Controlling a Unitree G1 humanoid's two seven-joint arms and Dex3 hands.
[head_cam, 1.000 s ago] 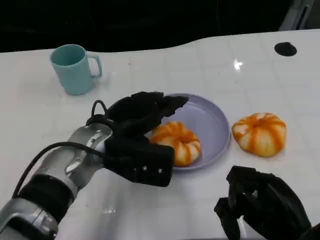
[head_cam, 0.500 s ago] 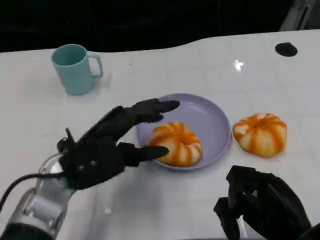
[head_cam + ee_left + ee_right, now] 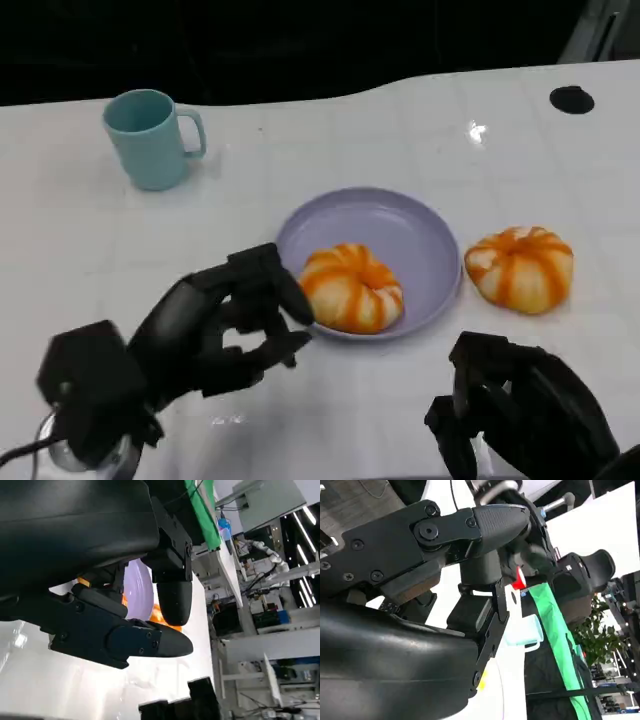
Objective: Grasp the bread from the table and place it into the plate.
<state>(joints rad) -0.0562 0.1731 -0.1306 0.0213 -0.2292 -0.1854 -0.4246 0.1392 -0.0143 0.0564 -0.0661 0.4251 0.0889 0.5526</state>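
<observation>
One orange-striped round bread [image 3: 352,287] lies in the lavender plate [image 3: 420,225], on its near-left side. A second, similar bread [image 3: 520,267] sits on the table just right of the plate. My left hand [image 3: 215,335] hovers near the plate's left front rim, fingers loosely curved and apart, holding nothing and clear of the bread. In the left wrist view its fingers [image 3: 172,597] frame a sliver of the plate [image 3: 137,587] and bread [image 3: 160,615]. My right hand [image 3: 525,410] hovers at the front right with fingers curled in on nothing.
A teal mug [image 3: 150,137] stands at the back left, also seen as the mug [image 3: 522,630] in the right wrist view. A small black disc [image 3: 571,98] lies at the back right. The white table [image 3: 380,130] ends in a curved far edge.
My left hand has drawn back from the bread in the plate toward the near left, its fingers curling in somewhat. The right hand has not moved.
</observation>
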